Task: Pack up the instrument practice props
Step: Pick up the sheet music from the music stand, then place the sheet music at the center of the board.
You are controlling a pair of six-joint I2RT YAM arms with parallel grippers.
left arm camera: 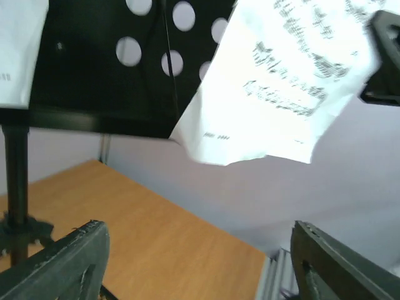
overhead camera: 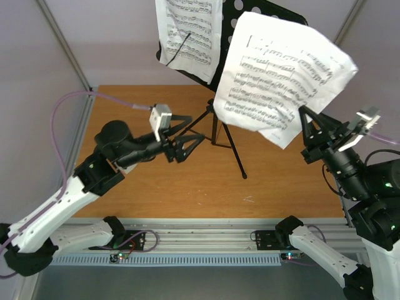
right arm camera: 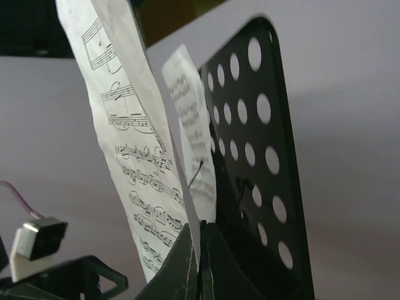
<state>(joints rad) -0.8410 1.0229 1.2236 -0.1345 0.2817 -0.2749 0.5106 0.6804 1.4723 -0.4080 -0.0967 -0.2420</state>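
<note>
The black tripod music stand rises from the back middle of the table, its perforated desk at the top edge. One white sheet-music page rests on the desk behind a wire holder. A second page hangs in the air off the desk, pinched at its right edge by my right gripper, which is shut on it. My left gripper stands open just left of the stand's pole, with nothing between its fingers. The metronome is out of view.
A purple cable loops from the left arm over the table's left edge. The stand's tripod legs spread across the middle of the wooden table. Grey walls close in on the back and both sides.
</note>
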